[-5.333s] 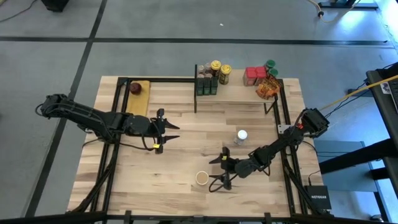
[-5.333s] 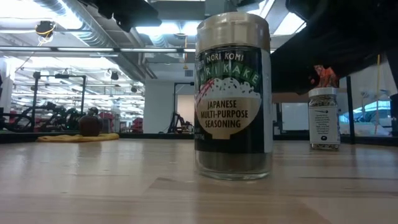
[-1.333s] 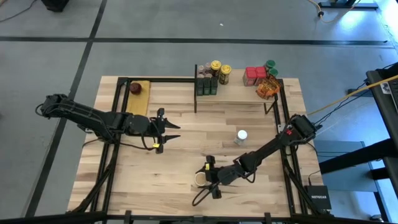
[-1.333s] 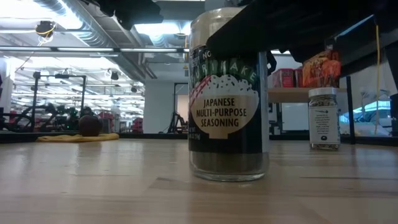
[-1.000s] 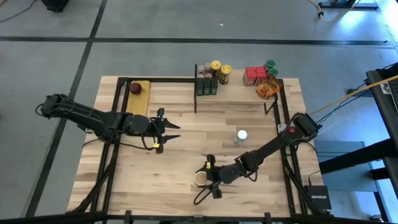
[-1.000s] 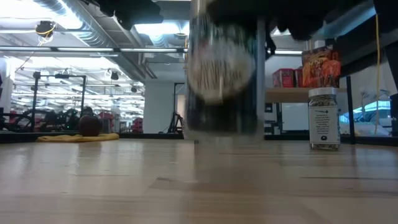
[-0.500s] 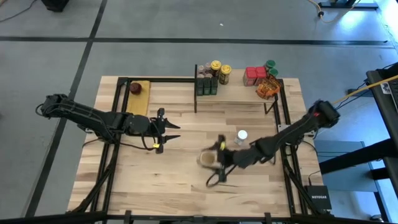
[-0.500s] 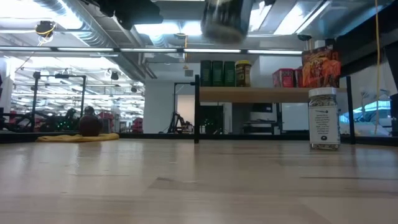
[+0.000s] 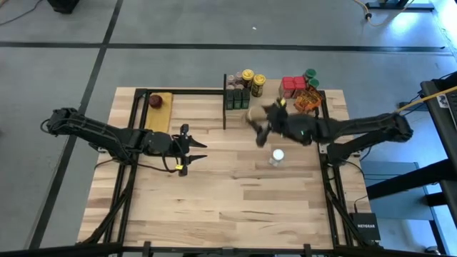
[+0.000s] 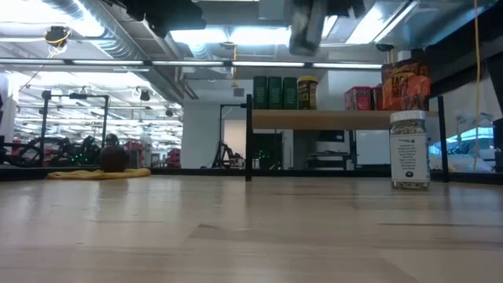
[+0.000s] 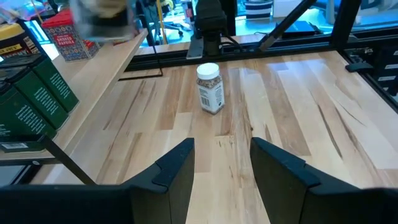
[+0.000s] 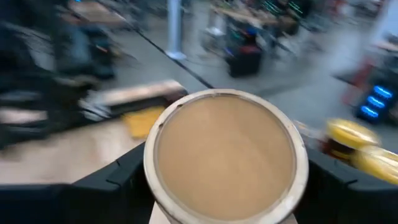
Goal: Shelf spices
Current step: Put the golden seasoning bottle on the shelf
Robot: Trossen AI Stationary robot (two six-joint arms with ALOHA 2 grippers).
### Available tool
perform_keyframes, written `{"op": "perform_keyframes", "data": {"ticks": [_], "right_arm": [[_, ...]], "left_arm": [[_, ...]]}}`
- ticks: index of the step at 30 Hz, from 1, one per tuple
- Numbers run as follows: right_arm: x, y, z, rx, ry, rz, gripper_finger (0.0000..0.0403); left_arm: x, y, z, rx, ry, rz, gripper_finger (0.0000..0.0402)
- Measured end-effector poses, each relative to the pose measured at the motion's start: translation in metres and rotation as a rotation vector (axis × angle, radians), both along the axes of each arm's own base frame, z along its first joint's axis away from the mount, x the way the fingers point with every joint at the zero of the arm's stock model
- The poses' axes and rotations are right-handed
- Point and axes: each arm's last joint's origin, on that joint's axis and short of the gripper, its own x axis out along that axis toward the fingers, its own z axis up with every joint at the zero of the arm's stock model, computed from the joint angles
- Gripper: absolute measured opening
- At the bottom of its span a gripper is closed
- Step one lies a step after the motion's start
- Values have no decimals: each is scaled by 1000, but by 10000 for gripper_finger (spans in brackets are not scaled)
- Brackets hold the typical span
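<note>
The tan-lidded glass seasoning jar (image 12: 225, 154) sits clenched in my right pincer (image 9: 260, 121), carried in the air just in front of the pale wood shelf board on its thin black frame (image 9: 275, 106). That shelf holds dark green rectangular tins (image 9: 238, 98), yellow-lidded jars (image 9: 253, 80), red boxes (image 9: 293, 86) and an orange packet (image 9: 308, 101). A white-lidded spice jar (image 9: 277, 157) stands upright on the plank-striped wooden desk (image 9: 207, 203), below my arm. My left pincer (image 9: 191, 150) hangs released over the desk's left half, well apart.
</note>
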Motion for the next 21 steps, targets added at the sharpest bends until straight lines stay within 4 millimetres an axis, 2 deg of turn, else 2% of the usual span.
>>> {"op": "perform_keyframes", "data": {"ticks": [6, 11, 15, 21], "right_arm": [[-6, -48, 6, 125, 123, -148, 283], [-5, -70, 4, 159, 137, -211, 284], [2, -86, -14, 217, 209, -243, 284], [6, -106, -25, 276, 211, -293, 284]], "left_arm": [[0, 0, 0, 0, -1, 0, 150], [0, 0, 0, 0, -2, 0, 150], [0, 0, 0, 0, -1, 0, 150], [0, 0, 0, 0, 0, 0, 150]]}}
